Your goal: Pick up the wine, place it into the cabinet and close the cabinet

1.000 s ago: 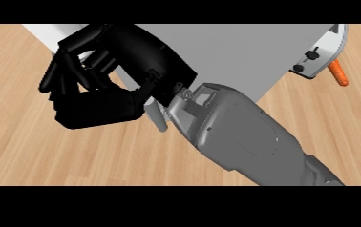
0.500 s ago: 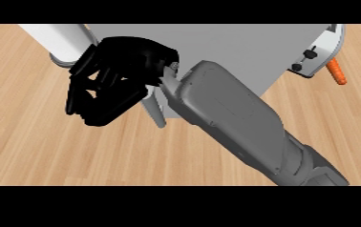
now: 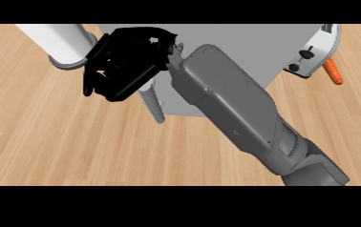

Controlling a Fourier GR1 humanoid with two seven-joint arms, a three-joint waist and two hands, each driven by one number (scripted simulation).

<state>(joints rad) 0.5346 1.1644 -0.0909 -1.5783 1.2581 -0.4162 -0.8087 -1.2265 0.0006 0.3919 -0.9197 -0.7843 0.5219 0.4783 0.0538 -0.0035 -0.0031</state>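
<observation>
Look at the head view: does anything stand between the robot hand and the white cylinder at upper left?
Nothing visible does. The right robot hand sits right beside the white cylinder, with wooden counter and the grey cabinet showing near them. The grey cabinet lies behind the hand.

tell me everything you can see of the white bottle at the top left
The white cylindrical bottle stands upright on the wooden counter at the view's upper left, running up out of the top edge. It looks smooth and matte, with a wider grey-edged rim at its lower end. Its right side disappears behind the black right hand, whose fingers are curled beside it; whether they touch it cannot be told. The grey cabinet sits just to its right.
</observation>
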